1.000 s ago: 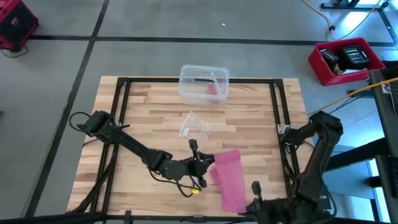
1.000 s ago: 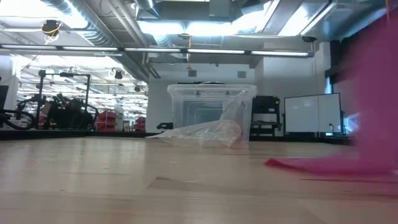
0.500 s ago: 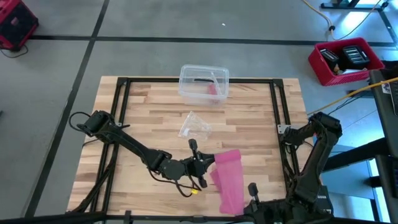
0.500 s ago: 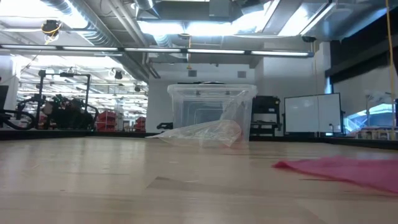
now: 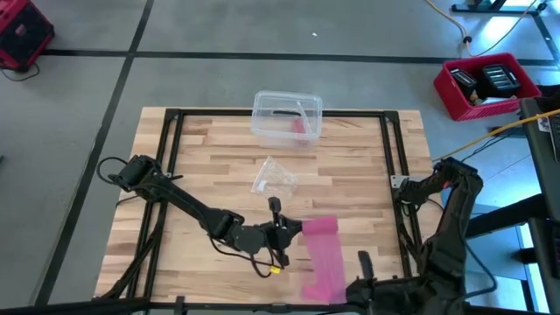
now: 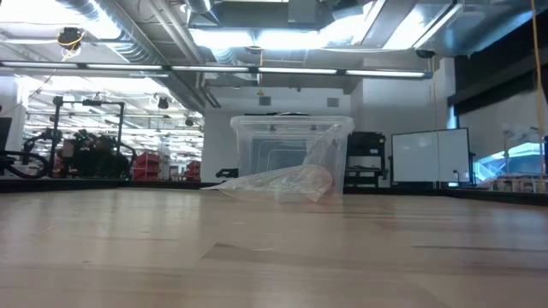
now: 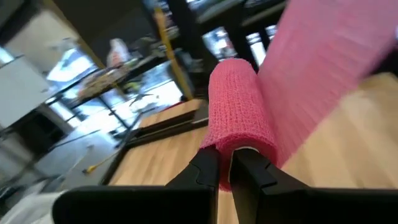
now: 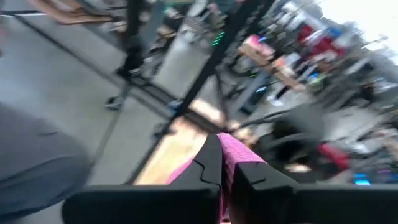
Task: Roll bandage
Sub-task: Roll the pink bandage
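At table's near edge, left pincer (image 7: 225,167) pinching bandage (image 7: 239,121) roll, right pincer (image 8: 222,167) gripping tail

Two dark, near-black arms: slim tubular links, bulkier rounded joint housings. Black cables loop beside left arm's base; small yellow tip near left claw (image 5: 282,229). Right claw (image 8: 222,167): two matte black fingers, angular stepped inner edges.

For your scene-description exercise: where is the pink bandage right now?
In the high view the bandage is held in the air above the table's near edge, right of centre, stretched between the left gripper and the right gripper.
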